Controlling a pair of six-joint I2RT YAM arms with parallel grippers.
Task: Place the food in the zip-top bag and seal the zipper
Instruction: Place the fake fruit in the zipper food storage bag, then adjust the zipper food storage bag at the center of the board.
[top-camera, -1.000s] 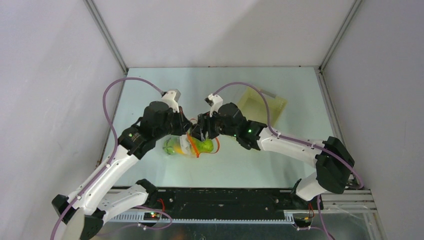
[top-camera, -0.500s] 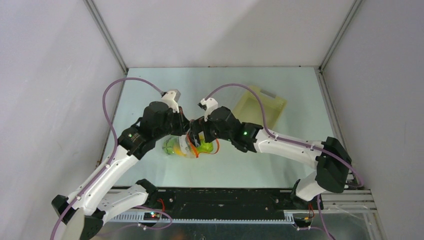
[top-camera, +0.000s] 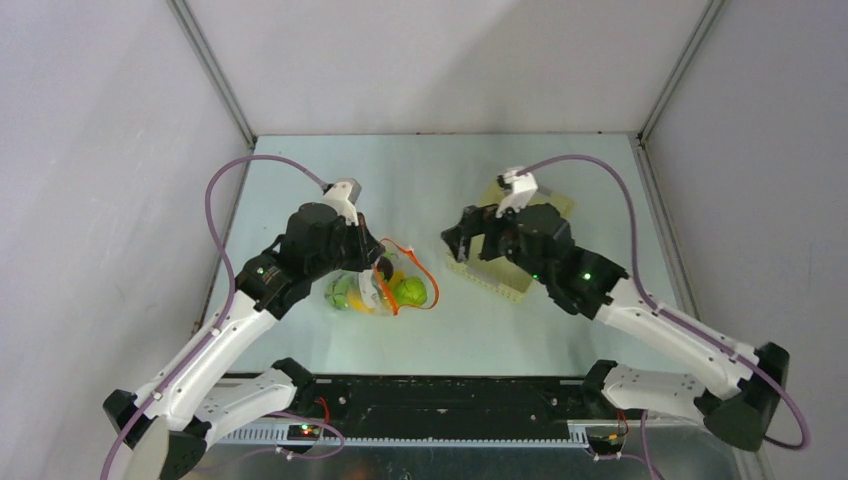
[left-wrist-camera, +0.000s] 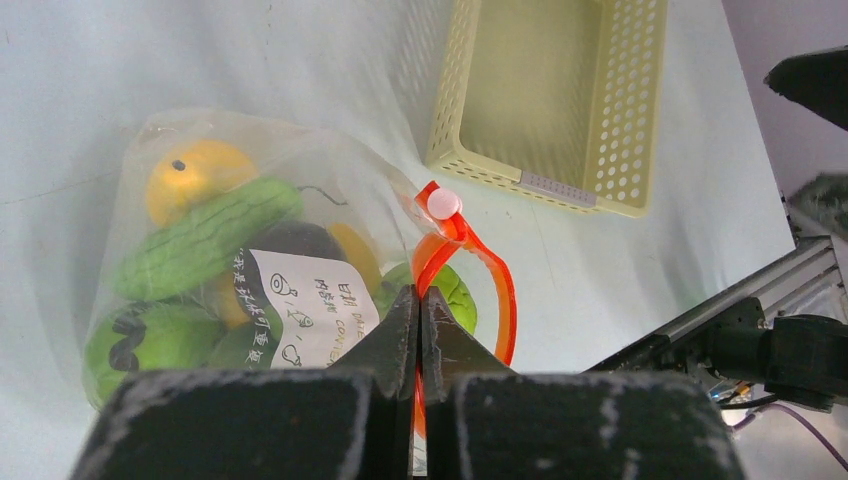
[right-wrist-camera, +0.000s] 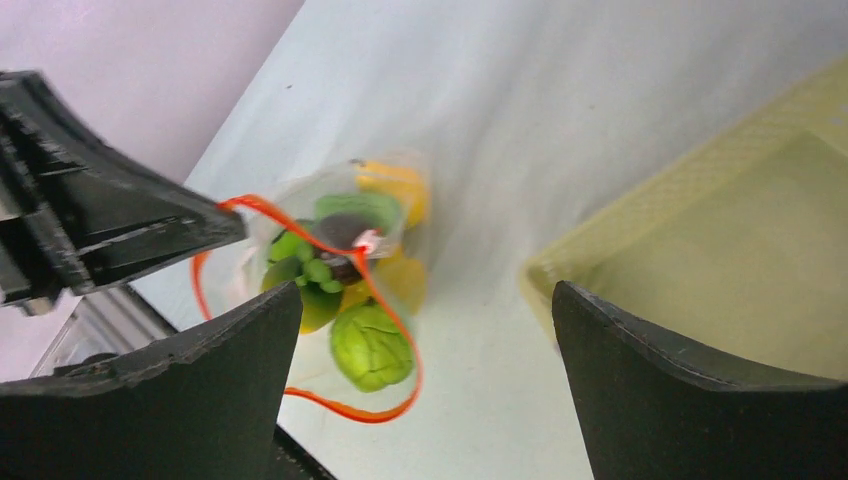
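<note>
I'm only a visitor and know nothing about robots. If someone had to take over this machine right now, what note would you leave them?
Left fingers: shut on the zipper, pinching the red-orange strip at the bag's mouth.
Right fingers: open, holding nothing, hovering by the edge of the basket nearest the bag.
Zip-top bag: lies on the table between the arms, with the food inside.
Done: all the food in view is bagged; none shows in the basket.
Left: the mouth gapes in a wide loop, so the zipper has yet to be run shut.
</note>
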